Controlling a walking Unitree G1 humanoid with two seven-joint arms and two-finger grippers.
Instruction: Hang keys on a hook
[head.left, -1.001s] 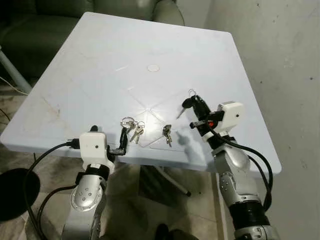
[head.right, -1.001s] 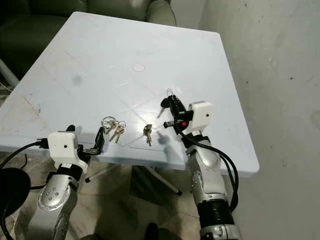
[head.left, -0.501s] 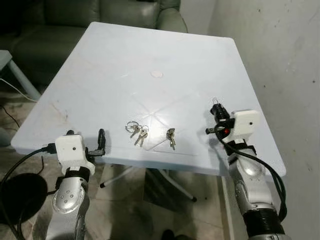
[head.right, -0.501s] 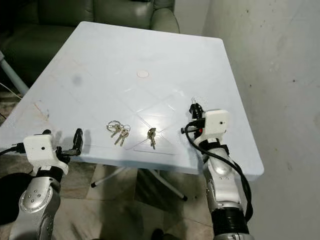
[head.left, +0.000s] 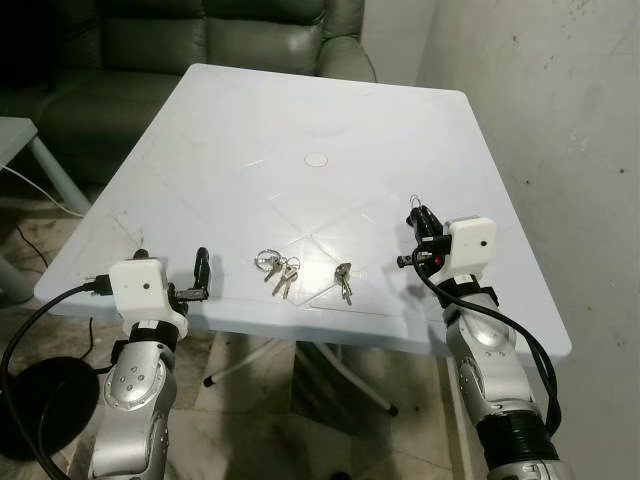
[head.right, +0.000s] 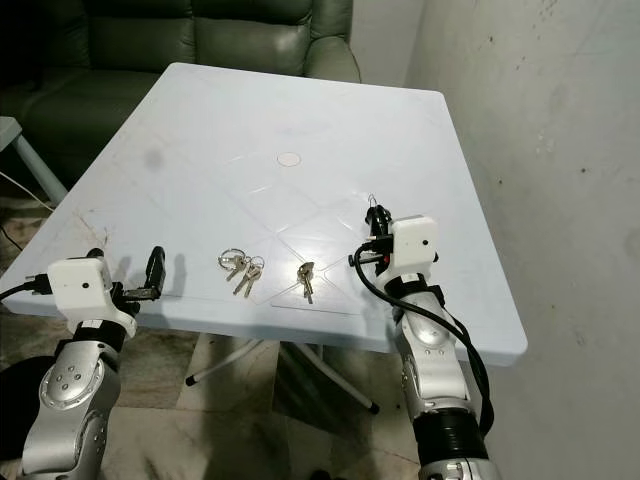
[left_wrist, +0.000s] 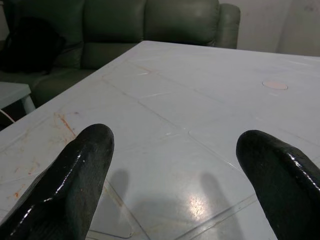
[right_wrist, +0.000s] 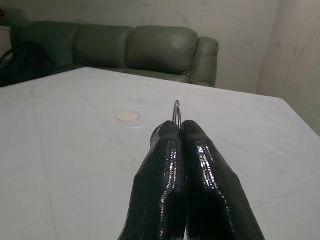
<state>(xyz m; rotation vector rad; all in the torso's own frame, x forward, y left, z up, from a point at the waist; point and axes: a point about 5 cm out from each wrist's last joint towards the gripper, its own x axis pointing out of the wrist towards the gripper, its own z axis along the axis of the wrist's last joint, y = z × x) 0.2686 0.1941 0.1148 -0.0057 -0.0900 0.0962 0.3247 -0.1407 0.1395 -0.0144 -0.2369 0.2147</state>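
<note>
Two key bunches (head.left: 278, 272) (head.left: 343, 280) on table (head.left: 300, 120) before sofa (head.left: 200, 40).

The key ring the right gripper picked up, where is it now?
The key ring is pinched in the shut right gripper, poking up past its fingertips, above the white table near its right edge, right of two key bunches lying there.

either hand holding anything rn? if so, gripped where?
Right hand is shut on a key ring; the wire loop pokes out past the fingertips, the gripped part is hidden. Left hand is open, holding nothing.
</note>
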